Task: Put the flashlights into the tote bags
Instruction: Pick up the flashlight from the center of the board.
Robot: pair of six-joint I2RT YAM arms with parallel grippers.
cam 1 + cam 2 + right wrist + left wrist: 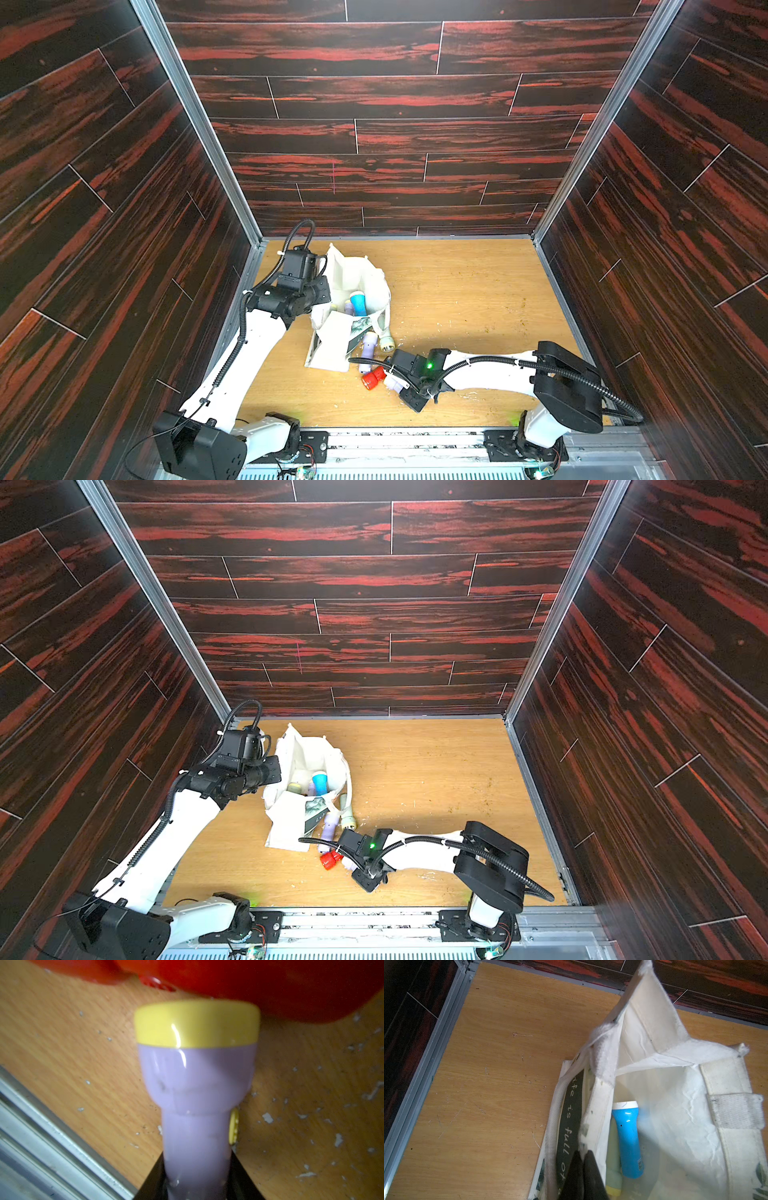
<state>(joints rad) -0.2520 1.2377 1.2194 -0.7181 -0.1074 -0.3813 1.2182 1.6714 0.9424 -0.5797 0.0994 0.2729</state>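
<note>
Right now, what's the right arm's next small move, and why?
Probably lift straight up: the right end effector is shut on the lilac flashlight, close beside the red flashlight, and the left end effector pinches the bag rim open.

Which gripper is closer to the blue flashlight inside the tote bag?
Left. The left gripper pinches the rim of the tote bag just beside the blue flashlight; the right gripper is outside the bag, clamping a lilac flashlight.

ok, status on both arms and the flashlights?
Left pincer shut on tote bag rim, mouth open. Right pincer shut on lilac flashlight. Red flashlight close by its head; blue flashlight in bag.
</note>
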